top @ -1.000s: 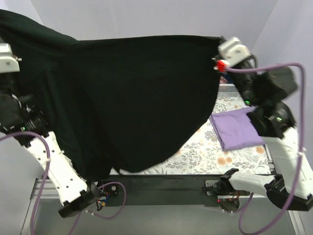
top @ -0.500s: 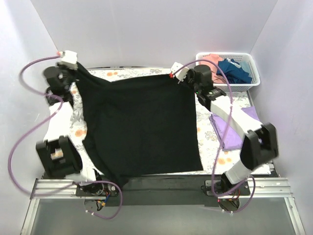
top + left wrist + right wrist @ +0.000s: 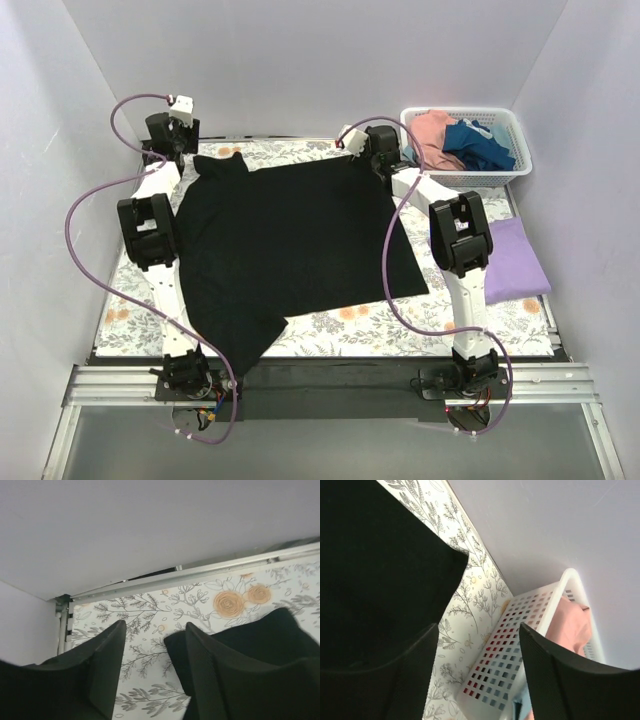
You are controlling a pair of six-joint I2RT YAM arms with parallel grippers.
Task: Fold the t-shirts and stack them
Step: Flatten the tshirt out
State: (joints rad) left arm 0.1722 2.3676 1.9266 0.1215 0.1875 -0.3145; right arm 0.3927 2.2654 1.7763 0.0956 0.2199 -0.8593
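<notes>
A black t-shirt [image 3: 290, 240] lies spread flat on the floral table cover. My left gripper [image 3: 178, 143] is open at its far left corner. In the left wrist view the gripper [image 3: 152, 627] has bare cloth cover between its fingers, and the black t-shirt [image 3: 270, 635] lies just beside the right finger. My right gripper [image 3: 372, 150] is open at the far right corner. In the right wrist view the gripper [image 3: 477, 630] holds nothing, with the black t-shirt [image 3: 380, 570] to its left. A folded lavender t-shirt [image 3: 510, 262] lies at the right.
A white lattice basket [image 3: 512, 122] stands at the back right with a pink t-shirt [image 3: 432, 130] and a dark blue one [image 3: 480, 145] inside. The basket [image 3: 535, 630] is close ahead of the right fingers. Walls close in on the back and both sides.
The black t-shirt hung stretched in the air between both shut grippers. It now lies flat on the table, and both grippers have opened and let go of it.
</notes>
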